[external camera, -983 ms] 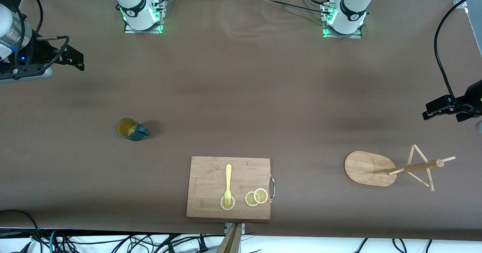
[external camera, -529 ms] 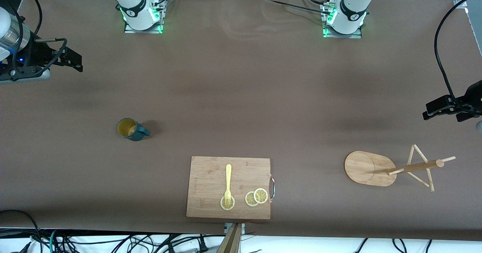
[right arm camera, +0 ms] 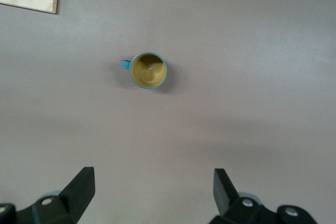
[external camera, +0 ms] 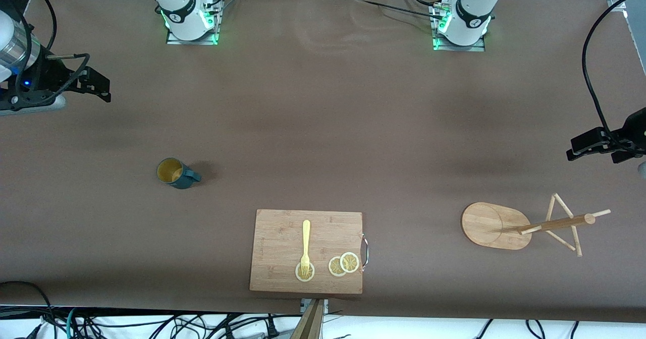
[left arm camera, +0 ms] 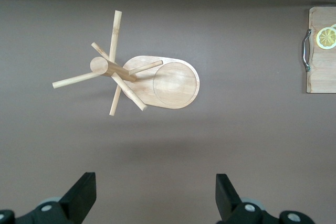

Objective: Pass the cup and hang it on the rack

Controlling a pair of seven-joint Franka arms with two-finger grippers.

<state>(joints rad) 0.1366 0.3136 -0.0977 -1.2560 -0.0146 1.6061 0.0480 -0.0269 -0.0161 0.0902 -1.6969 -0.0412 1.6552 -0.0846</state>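
The dark teal cup [external camera: 176, 173] with a mustard-yellow inside stands upright on the brown table toward the right arm's end; it also shows in the right wrist view [right arm camera: 148, 70]. The wooden rack [external camera: 535, 224] stands toward the left arm's end, with its oval base and angled pegs; it also shows in the left wrist view [left arm camera: 137, 76]. My right gripper [external camera: 96, 85] is open and empty, high over the table's end, well apart from the cup; its own view shows it too [right arm camera: 154, 188]. My left gripper [external camera: 588, 146] is open and empty, up near the rack; its own view shows it too [left arm camera: 156, 195].
A rectangular wooden cutting board [external camera: 276, 238] with a yellow fork [external camera: 305, 245] and lemon slices [external camera: 343, 264] lies near the front edge, between cup and rack. Both arm bases stand along the table's top edge. Cables hang off the table's ends.
My right gripper has shifted slightly over the right arm's end of the table. The left arm, cup and rack have not moved.
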